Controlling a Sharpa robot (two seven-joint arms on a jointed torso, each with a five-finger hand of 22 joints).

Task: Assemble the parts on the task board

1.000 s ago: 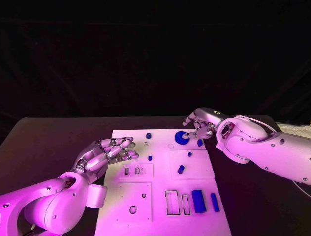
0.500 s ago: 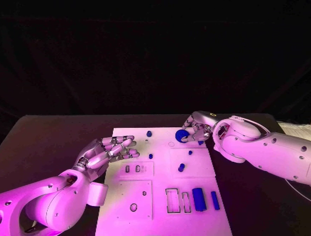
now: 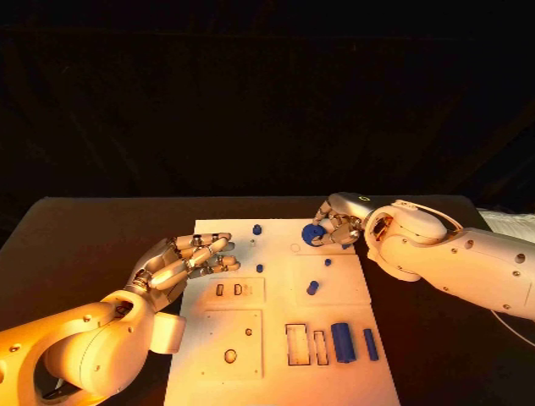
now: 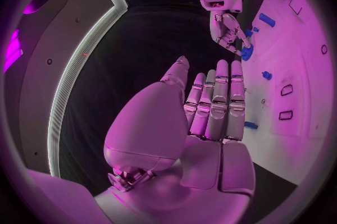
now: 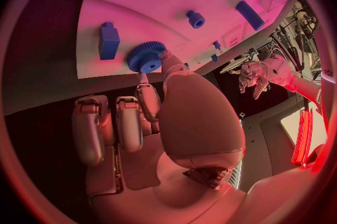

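One blue gear (image 3: 313, 233), small, rigid and light by appearance, sits upper centre, pinched by the right robot hand (image 3: 337, 225); grasp its toothed rim. Left robot hand (image 3: 190, 260) open, empty.

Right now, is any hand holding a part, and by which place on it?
The right hand pinches the blue gear by its toothed rim, at the task board's far edge. The left hand holds nothing; its fingers are extended.
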